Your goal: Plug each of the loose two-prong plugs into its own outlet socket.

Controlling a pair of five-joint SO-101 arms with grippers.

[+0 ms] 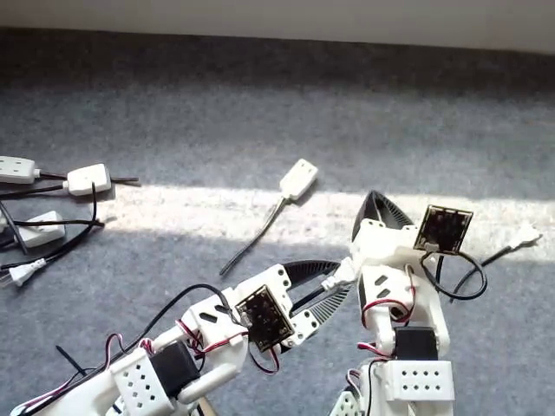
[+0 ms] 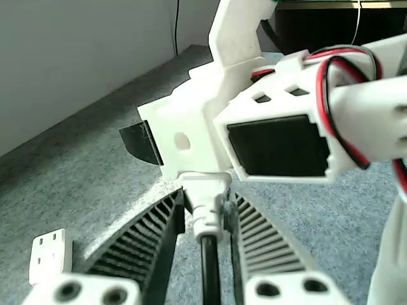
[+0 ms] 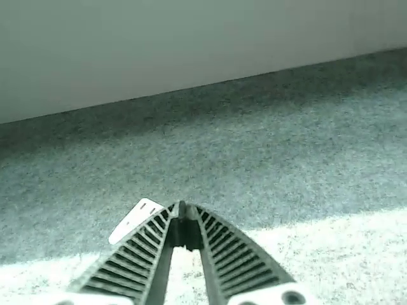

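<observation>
The plug (image 2: 205,194) is white with a black cord and is clamped between the two ribbed black fingers of the left hand (image 1: 336,279), held above the counter (image 1: 173,104). Its front end sits against the white housing of the right arm (image 1: 392,260). The right hand (image 3: 183,213) points away from the arm bases, fingers pressed together with nothing between them. A loose white socket (image 1: 298,178) lies on the counter beyond both hands, its cord trailing back toward the left arm. A second plug (image 1: 525,235) lies on the right side of the counter, its black cord looping past the right arm. A cluster of white connectors (image 1: 89,178) with black cords lies at the far left edge.
</observation>
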